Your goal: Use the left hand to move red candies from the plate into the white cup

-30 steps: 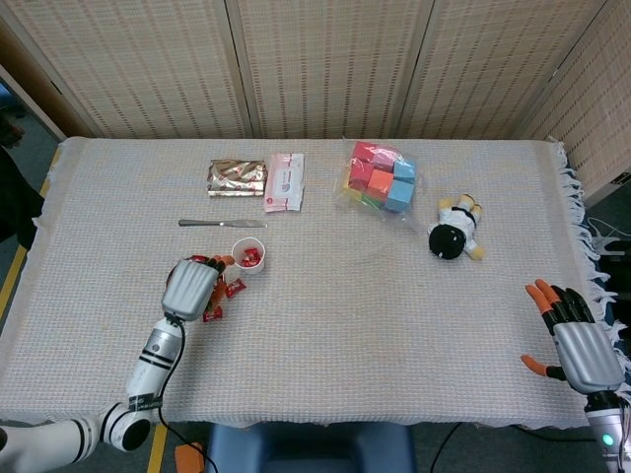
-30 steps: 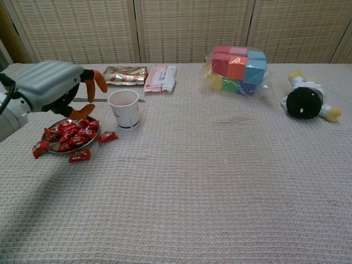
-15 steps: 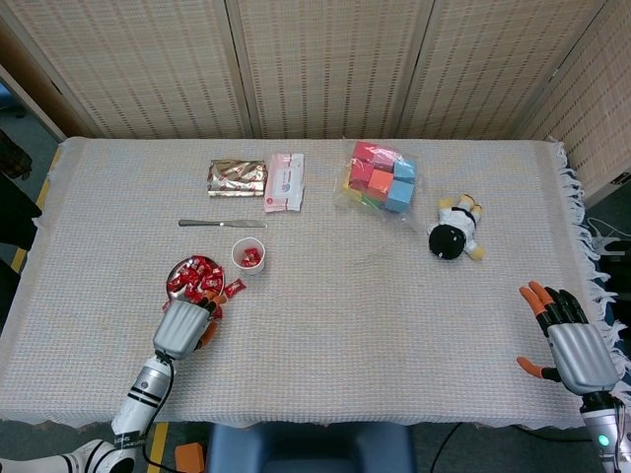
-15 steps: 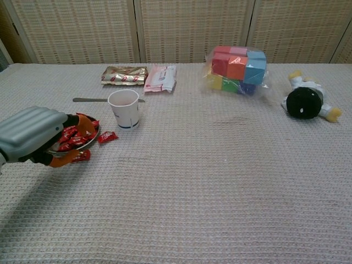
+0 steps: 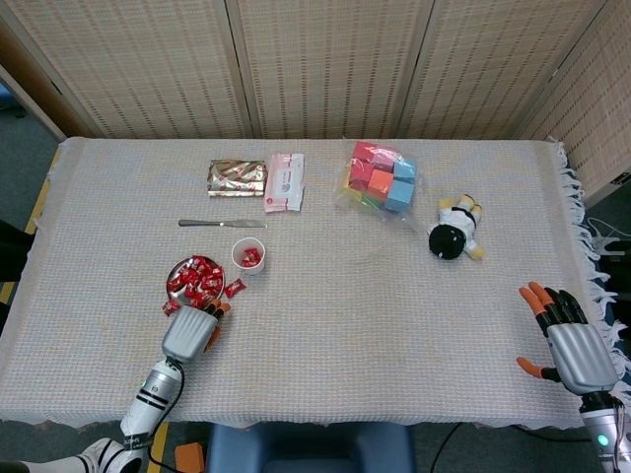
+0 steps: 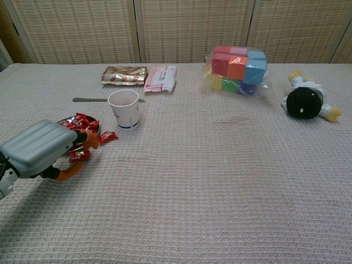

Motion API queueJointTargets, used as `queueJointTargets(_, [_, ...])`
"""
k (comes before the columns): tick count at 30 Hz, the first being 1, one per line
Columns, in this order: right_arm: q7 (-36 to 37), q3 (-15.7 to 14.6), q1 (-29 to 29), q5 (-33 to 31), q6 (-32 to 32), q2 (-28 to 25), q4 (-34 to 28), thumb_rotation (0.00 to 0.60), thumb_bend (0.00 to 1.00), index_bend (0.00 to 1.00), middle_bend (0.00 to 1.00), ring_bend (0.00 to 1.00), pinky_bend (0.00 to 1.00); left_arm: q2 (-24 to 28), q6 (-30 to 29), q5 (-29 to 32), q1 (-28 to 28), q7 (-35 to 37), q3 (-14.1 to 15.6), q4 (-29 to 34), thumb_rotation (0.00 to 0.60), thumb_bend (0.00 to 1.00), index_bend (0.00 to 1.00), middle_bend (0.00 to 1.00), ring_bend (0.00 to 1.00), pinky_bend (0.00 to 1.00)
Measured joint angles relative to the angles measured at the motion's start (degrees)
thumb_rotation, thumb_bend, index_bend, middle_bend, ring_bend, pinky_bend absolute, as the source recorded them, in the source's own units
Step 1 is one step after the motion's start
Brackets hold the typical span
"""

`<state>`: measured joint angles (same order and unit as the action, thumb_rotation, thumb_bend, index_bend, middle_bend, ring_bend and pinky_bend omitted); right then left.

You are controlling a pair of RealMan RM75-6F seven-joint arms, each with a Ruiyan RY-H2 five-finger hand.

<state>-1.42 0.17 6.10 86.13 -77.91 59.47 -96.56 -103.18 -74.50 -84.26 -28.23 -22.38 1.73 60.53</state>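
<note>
Head view shows the red candies [image 5: 195, 277] piled on the plate [image 5: 173, 271], just beside the white cup [image 5: 246, 256]. A few candies lie loose on the cloth. They look small, light and crinkly, so they may slip; pinching one by its wrapper seems best. The left hand [image 5: 189, 331] sits at the plate's near edge. Its fingers curl down, and I cannot tell whether it holds a candy.

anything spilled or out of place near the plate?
Yes. Some red candies lie loose on the cloth, off the plate: one between the plate and the white cup, others at the plate's near edge by the left hand. The cup stands upright.
</note>
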Motion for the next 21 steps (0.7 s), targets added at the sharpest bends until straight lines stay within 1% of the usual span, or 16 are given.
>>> queueJointTargets(7, [-0.1, 0.0, 0.0, -0.3, 0.1, -0.2, -0.2, 0.6, 0.05, 0.0, 0.0, 0.0, 0.0, -2.3, 2.3, -0.5, -0.2, 2.0, -0.8, -5.5, 0.6, 0.43, 0.39, 0.4, 0.78, 1.0])
queueJointTargets(12, [-0.3, 0.1, 0.1, -0.5, 0.4, -0.1, -0.2, 0.6, 0.05, 0.0, 0.0, 0.0, 0.0, -3.1, 2.0, -1.3, -0.1, 3.0, -1.1, -7.2, 0.6, 0.44, 0.45, 0.49, 0.78, 1.0])
queueJointTargets(15, [-0.2, 0.1, 0.1, -0.5, 0.4, -0.1, -0.2, 0.6, 0.05, 0.0, 0.0, 0.0, 0.0, -3.4, 1.6, -1.6, 0.2, 3.3, -1.4, -7.9, 0.6, 0.47, 0.5, 0.55, 0.78, 1.0])
queueJointTargets(21, [-0.2, 0.0, 0.1, -0.5, 0.4, -0.2, -0.2, 0.6, 0.05, 0.0, 0.0, 0.0, 0.0, -3.6, 1.9, -1.2, 0.6, 3.2, -2.1, -8.7, 0.6, 0.58, 0.55, 0.61, 0.78, 1.0])
